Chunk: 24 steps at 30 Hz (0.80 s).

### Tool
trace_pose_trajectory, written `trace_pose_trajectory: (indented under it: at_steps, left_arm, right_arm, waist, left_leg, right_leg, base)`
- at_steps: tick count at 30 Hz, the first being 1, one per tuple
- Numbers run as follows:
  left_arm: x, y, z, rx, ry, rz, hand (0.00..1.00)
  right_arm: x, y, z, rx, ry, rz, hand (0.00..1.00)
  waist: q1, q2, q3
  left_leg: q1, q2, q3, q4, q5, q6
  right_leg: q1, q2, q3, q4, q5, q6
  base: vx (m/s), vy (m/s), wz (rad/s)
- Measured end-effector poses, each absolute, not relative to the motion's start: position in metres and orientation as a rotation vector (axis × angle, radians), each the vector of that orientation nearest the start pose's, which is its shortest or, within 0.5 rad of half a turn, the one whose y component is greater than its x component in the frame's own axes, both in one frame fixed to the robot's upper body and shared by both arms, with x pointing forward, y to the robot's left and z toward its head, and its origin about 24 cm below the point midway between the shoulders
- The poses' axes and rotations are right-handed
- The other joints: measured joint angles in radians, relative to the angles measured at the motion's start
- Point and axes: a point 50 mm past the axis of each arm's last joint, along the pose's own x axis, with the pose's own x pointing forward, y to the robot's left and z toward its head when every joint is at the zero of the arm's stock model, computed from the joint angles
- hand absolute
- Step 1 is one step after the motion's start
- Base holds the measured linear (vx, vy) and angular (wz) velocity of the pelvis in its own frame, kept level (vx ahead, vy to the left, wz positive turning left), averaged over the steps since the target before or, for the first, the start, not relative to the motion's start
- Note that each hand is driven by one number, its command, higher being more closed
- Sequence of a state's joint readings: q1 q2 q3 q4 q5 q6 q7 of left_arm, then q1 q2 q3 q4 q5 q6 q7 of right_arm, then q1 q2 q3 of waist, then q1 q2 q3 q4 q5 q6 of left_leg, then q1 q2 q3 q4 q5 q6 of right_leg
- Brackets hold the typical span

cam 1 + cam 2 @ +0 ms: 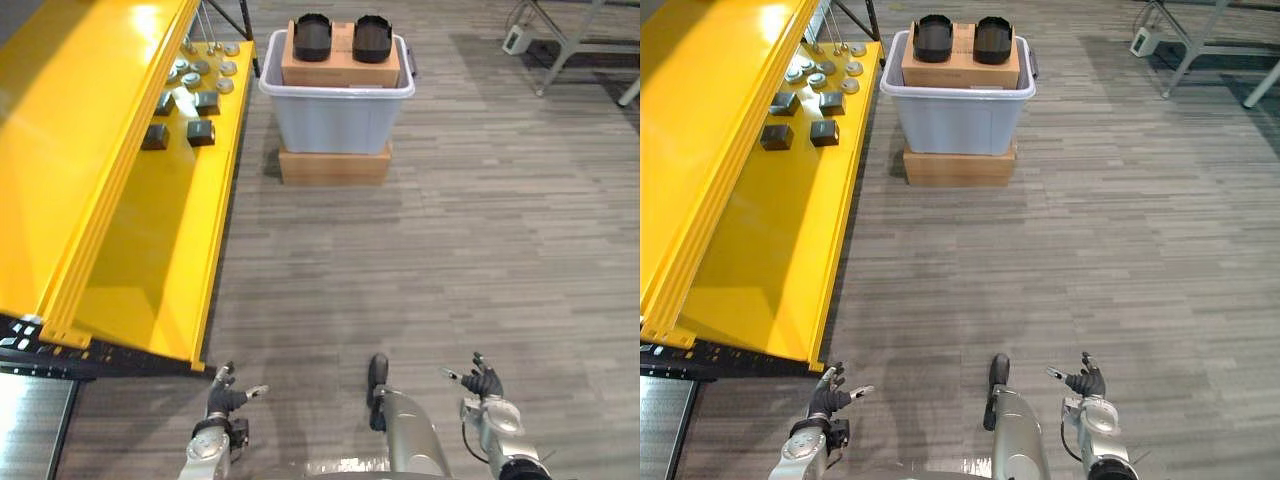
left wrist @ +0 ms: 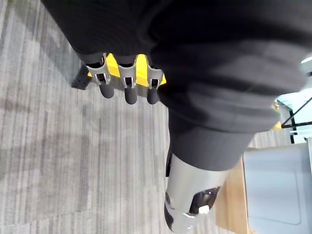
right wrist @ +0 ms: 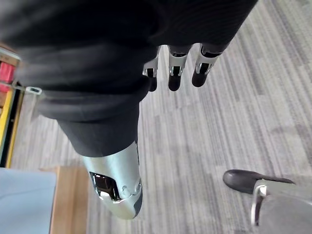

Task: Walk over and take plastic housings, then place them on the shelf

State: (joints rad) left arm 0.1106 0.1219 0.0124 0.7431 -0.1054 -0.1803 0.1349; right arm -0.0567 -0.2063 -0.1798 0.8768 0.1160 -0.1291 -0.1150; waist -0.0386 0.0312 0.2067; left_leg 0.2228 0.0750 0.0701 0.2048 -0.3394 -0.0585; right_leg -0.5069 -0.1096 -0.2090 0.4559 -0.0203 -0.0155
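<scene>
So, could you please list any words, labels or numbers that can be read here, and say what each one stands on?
There is no text that can be read.
The cardboard box under the two black housings, the grey bin, the yellow shelf and the small parts on it show no legible print or label.

- Left black plastic housing (image 1: 312, 37) rested on a cardboard box (image 1: 340, 70) set in a grey bin (image 1: 335, 118).
- Right black plastic housing (image 1: 372, 38) sat beside it, not touching.
- Yellow shelf (image 1: 150, 230) stood left of the bin.
</scene>
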Motion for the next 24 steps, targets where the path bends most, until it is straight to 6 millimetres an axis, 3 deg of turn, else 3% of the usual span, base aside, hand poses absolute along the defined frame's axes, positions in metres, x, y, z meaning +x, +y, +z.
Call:
trace_pose_trajectory:
  at_steps: [1, 2, 3, 4, 5, 6, 7, 9, 12, 13, 14, 15, 16, 17, 18, 20, 21, 22, 23, 24]
  left_arm:
    - [0.153, 0.202, -0.117, 0.054, 0.678, 0.249, 0.00]
    - [0.152, 0.201, -0.119, 0.049, 0.685, 0.250, 0.00]
    - [0.149, 0.198, -0.120, 0.038, 0.693, 0.250, 0.00]
    - [0.145, 0.198, -0.121, 0.034, 0.701, 0.254, 0.00]
    - [0.142, 0.198, -0.123, 0.033, 0.710, 0.258, 0.00]
    - [0.142, 0.198, -0.123, 0.030, 0.712, 0.257, 0.00]
    - [0.143, 0.197, -0.122, 0.029, 0.708, 0.256, 0.00]
    - [0.146, 0.197, -0.120, 0.027, 0.694, 0.255, 0.00]
    - [0.145, 0.198, -0.120, 0.012, 0.691, 0.277, 0.00]
    - [0.144, 0.197, -0.121, 0.000, 0.696, 0.288, 0.00]
    - [0.144, 0.195, -0.121, -0.006, 0.695, 0.285, 0.00]
    - [0.144, 0.193, -0.122, -0.011, 0.696, 0.284, 0.00]
    - [0.141, 0.192, -0.123, -0.012, 0.709, 0.282, 0.00]
    - [0.139, 0.194, -0.125, -0.016, 0.721, 0.290, 0.00]
    - [0.140, 0.193, -0.125, -0.017, 0.718, 0.288, 0.00]
    - [0.146, 0.186, -0.123, -0.034, 0.705, 0.275, 0.00]
    - [0.145, 0.188, -0.124, -0.029, 0.708, 0.277, 0.00]
    - [0.144, 0.191, -0.125, -0.016, 0.721, 0.279, 0.00]
    - [0.142, 0.193, -0.127, -0.011, 0.740, 0.281, 0.00]
    - [0.141, 0.193, -0.128, -0.011, 0.746, 0.284, 0.00]
  right_arm:
    - [0.187, -0.255, -0.101, -0.059, 0.652, -0.395, 0.00]
    - [0.185, -0.255, -0.102, -0.058, 0.658, -0.396, 0.00]
    - [0.181, -0.255, -0.104, -0.062, 0.670, -0.395, 0.00]
    - [0.177, -0.253, -0.107, -0.069, 0.685, -0.384, 0.00]
    - [0.175, -0.251, -0.108, -0.075, 0.692, -0.373, 0.00]
    - [0.175, -0.250, -0.108, -0.073, 0.685, -0.375, 0.00]
    - [0.176, -0.251, -0.107, -0.070, 0.680, -0.383, 0.00]
    - [0.172, -0.253, -0.108, -0.062, 0.684, -0.405, 0.00]
    - [0.178, -0.252, -0.107, -0.046, 0.679, -0.407, 0.00]
    - [0.181, -0.250, -0.108, -0.043, 0.679, -0.405, 0.00]
    - [0.179, -0.251, -0.108, -0.045, 0.682, -0.407, 0.00]
    - [0.178, -0.252, -0.108, -0.047, 0.685, -0.408, 0.00]
    - [0.173, -0.252, -0.111, -0.047, 0.702, -0.411, 0.00]
    - [0.171, -0.248, -0.113, -0.036, 0.709, -0.407, 0.00]
    - [0.168, -0.246, -0.115, -0.032, 0.718, -0.409, 0.00]
    - [0.149, -0.248, -0.124, -0.023, 0.771, -0.430, 0.00]
    - [0.145, -0.247, -0.126, -0.010, 0.787, -0.441, 0.00]
    - [0.137, -0.246, -0.131, 0.008, 0.813, -0.459, 0.00]
    - [0.132, -0.245, -0.133, 0.008, 0.830, -0.458, 0.00]
    - [0.133, -0.244, -0.133, 0.008, 0.829, -0.451, 0.00]
  waist:
    - [-0.003, 0.014, -0.001]
    - [-0.006, 0.024, 0.001]
    - [-0.005, 0.042, 0.002]
    - [0.002, 0.046, 0.004]
    - [0.005, 0.041, 0.009]
    - [0.012, 0.029, 0.017]
    - [0.020, 0.024, 0.020]
    - [0.046, 0.008, 0.029]
    - [0.076, -0.002, 0.039]
    - [0.095, -0.005, 0.041]
    - [0.113, 0.007, 0.039]
    - [0.116, 0.018, 0.038]
    - [0.114, 0.031, 0.038]
    - [0.112, 0.012, 0.024]
    - [0.103, -0.005, 0.013]
    - [0.105, -0.041, -0.011]
    - [0.104, -0.049, -0.011]
    - [0.100, -0.060, -0.011]
    - [0.093, -0.060, -0.010]
    - [0.091, -0.060, -0.008]
  left_leg:
    - [-0.056, 0.034, -0.004, 0.149, 0.014, -0.025]
    - [-0.098, 0.054, -0.007, 0.259, 0.038, -0.062]
    - [-0.205, 0.117, -0.016, 0.521, 0.138, -0.088]
    - [-0.301, 0.175, 0.000, 0.774, 0.146, -0.078]
    - [-0.363, 0.208, 0.027, 0.912, 0.140, -0.066]
    - [-0.436, 0.215, 0.062, 1.002, 0.118, -0.028]
    - [-0.468, 0.208, 0.079, 1.006, 0.110, -0.015]
    - [-0.568, 0.153, 0.129, 0.872, 0.098, -0.006]
    - [-0.632, 0.033, 0.136, 0.448, 0.114, -0.006]
    - [-0.628, -0.020, 0.107, 0.179, 0.186, -0.009]
    - [-0.629, -0.038, 0.073, -0.018, 0.244, -0.016]
    - [-0.642, -0.039, 0.069, -0.047, 0.244, -0.016]
    - [-0.656, -0.029, 0.070, -0.029, 0.290, 0.019]
    - [-0.649, -0.052, 0.083, -0.002, 0.417, 0.083]
    - [-0.649, -0.068, 0.084, 0.000, 0.444, 0.110]
    - [-0.653, -0.117, 0.086, 0.052, 0.416, 0.155]
    - [-0.637, -0.132, 0.082, 0.058, 0.393, 0.158]
    - [-0.590, -0.164, 0.066, 0.067, 0.352, 0.170]
    - [-0.530, -0.183, 0.059, 0.086, 0.310, 0.184]
    - [-0.488, -0.190, 0.058, 0.085, 0.286, 0.189]
  right_leg:
    - [0.011, 0.012, -0.023, 0.043, -0.067, -0.013]
    - [0.036, 0.024, -0.034, 0.042, -0.090, -0.020]
    - [0.112, 0.059, -0.056, 0.009, -0.117, -0.039]
    - [0.201, 0.092, -0.075, -0.038, -0.133, -0.056]
    - [0.274, 0.111, -0.078, -0.084, -0.141, -0.067]
    - [0.366, 0.121, -0.074, -0.152, -0.146, -0.075]
    - [0.409, 0.124, -0.071, -0.192, -0.144, -0.075]
    - [0.535, 0.125, -0.062, -0.306, -0.141, -0.071]
    - [0.639, 0.115, -0.037, -0.393, -0.143, -0.068]
    - [0.681, 0.107, -0.028, -0.425, -0.148, -0.058]
    - [0.724, 0.114, -0.011, -0.451, -0.169, -0.022]
    - [0.750, 0.124, -0.004, -0.465, -0.184, 0.001]
    - [0.810, 0.135, -0.005, -0.481, -0.221, 0.029]
    - [0.852, 0.109, -0.007, -0.480, -0.244, 0.055]
    - [0.852, 0.091, -0.010, -0.464, -0.249, 0.065]
    - [0.753, 0.027, -0.004, -0.207, -0.255, 0.081]
    - [0.715, 0.004, -0.001, -0.088, -0.245, 0.099]
    - [0.625, -0.041, 0.033, 0.168, -0.167, 0.173]
    - [0.539, -0.075, 0.061, 0.425, -0.150, 0.183]
    - [0.502, -0.094, 0.062, 0.528, -0.156, 0.168]
  base:
    - [0.44, -0.279, 0.17]
    - [0.70, -0.429, 0.24]
    - [0.73, -0.415, 0.21]
    - [0.73, -0.396, 0.13]
    - [0.60, -0.266, 0.03]
    - [0.47, -0.179, 0.01]
    - [0.55, -0.191, 0.01]
    - [0.56, -0.148, -0.06]
    - [0.53, -0.027, -0.30]
    - [0.63, 0.058, -0.57]
    - [0.53, 0.076, -0.54]
    - [0.54, 0.141, -0.41]
    - [0.59, 0.189, -0.18]
    - [0.61, 0.200, 0.02]
    - [0.66, 0.200, 0.26]
    - [0.66, 0.198, 0.34]
    - [0.63, 0.181, 0.45]
    - [0.63, 0.146, 0.52]
    - [0.63, 0.140, 0.45]
    - [0.74, 0.153, 0.22]
